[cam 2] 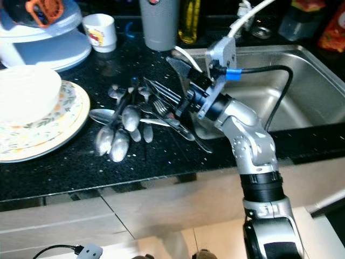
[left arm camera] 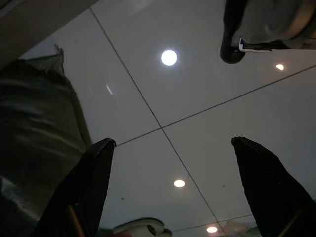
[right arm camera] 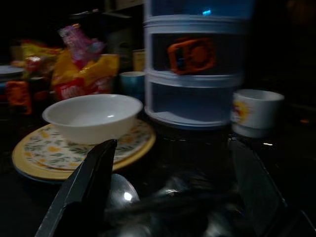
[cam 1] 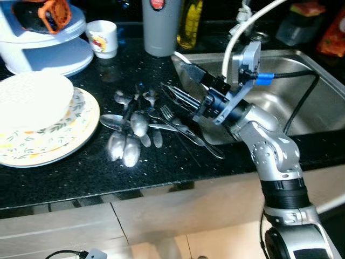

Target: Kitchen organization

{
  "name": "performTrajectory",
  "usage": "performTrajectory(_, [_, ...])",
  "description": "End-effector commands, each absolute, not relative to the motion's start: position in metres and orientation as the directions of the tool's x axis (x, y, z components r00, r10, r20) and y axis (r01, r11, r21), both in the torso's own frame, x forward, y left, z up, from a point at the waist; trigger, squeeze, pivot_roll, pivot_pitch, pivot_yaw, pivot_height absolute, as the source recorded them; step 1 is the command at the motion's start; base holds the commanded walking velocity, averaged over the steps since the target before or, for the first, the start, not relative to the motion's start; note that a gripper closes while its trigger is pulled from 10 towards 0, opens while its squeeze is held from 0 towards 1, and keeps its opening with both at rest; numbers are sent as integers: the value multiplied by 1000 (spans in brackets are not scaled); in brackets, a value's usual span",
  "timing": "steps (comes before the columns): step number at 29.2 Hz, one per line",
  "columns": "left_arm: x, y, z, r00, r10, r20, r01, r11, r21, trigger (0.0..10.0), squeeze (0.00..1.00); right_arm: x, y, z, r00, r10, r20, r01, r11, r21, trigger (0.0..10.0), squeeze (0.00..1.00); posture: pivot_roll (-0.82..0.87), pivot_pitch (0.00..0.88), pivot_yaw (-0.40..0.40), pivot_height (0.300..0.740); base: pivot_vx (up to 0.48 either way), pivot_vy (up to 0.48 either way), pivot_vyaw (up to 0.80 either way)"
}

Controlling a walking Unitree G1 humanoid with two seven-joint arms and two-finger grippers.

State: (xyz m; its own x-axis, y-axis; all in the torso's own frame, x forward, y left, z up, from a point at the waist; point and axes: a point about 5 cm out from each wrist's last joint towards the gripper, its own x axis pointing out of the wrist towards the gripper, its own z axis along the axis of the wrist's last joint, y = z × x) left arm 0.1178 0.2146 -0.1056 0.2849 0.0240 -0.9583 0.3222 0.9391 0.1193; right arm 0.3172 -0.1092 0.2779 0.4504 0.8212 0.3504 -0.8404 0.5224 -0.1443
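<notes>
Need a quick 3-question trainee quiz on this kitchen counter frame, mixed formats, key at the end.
1. True or false: the white bowl sits on the floral plate.
2. Multiple choice: the right claw is
A. inside the sink
B. over the pile of spoons and forks on the black counter
C. gripping the small white cup
3. Fill in: the left claw, open, faces a tiled ____ with round lights.

Key:
1. True
2. B
3. floor
</notes>
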Motion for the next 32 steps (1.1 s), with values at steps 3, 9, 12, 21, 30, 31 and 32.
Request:
performTrajectory(3, [112, 218, -107, 274, 26, -961, 298, 948, 110, 10000, 0, 313, -110, 274, 440, 840, 317, -851, 503, -152, 10000, 0, 26, 85, -33, 740, 0, 0, 788])
performTrajectory(9, [111, 217, -107, 270, 22, -963, 304, 947, 107, 10000, 0, 314, -115, 272, 464, 829, 313, -840, 524, -141, 10000, 0, 23, 80, -35, 740, 0, 0, 776])
performTrajectory(12, [111, 216, -107, 266, 17, -964, 304, 947, 100, 10000, 0, 314, -115, 271, 466, 831, 305, -840, 523, -143, 10000, 0, 22, 78, -36, 740, 0, 0, 229])
performTrajectory(21, [108, 214, -109, 258, 14, -966, 294, 951, 92, 10000, 0, 314, -130, 272, 488, 837, 247, -827, 534, -175, 10000, 0, 24, 71, -45, 740, 0, -297, 0])
performTrajectory(30, [104, 213, -110, 249, 13, -968, 298, 951, 89, 10000, 0, 310, -152, 266, 516, 853, 76, -823, 519, -230, 10000, 0, 22, 78, -47, 740, 0, 0, 0])
performTrajectory(31, [104, 213, -110, 249, 13, -968, 298, 951, 89, 10000, 0, 310, -152, 266, 516, 853, 76, -823, 519, -230, 10000, 0, 22, 78, -47, 740, 0, 0, 0])
performTrajectory(32, [103, 213, -110, 247, 12, -969, 298, 951, 87, 10000, 0, 311, -158, 265, 537, 842, 47, -813, 532, -238, 10000, 0, 22, 79, -48, 740, 0, 0, 0])
